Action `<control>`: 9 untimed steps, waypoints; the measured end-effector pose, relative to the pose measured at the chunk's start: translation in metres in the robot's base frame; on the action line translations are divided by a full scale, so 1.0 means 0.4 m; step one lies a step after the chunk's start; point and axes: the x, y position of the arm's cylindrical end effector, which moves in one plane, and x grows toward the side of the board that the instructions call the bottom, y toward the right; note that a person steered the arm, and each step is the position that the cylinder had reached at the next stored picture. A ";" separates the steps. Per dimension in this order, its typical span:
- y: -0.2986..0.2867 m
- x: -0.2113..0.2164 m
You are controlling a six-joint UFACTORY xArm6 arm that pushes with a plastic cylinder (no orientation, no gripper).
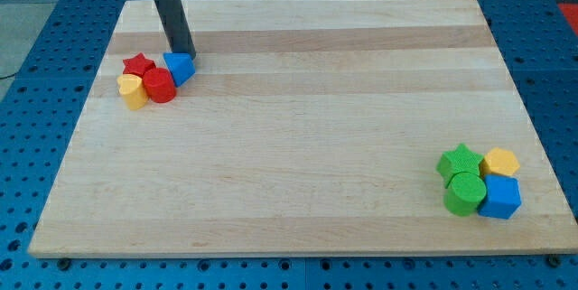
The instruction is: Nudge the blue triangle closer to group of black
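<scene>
The blue triangle (180, 67) lies near the board's upper left, touching a red cylinder (160, 85). A red star (138, 63) and a yellow heart-like block (132, 91) sit just left of it, forming one cluster. My tip (187, 54) stands at the blue triangle's upper right edge, touching or almost touching it. The dark rod rises from there to the view's top.
At the lower right sits a second cluster: a green star (459, 162), a green cylinder (464, 193), a yellow hexagon (499, 162) and a blue cube (500, 197). The wooden board (298, 136) lies on a blue perforated table.
</scene>
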 end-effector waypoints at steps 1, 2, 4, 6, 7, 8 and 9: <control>-0.005 0.007; -0.015 0.020; 0.052 -0.039; 0.209 0.106; 0.145 0.116; 0.053 0.078; -0.005 0.078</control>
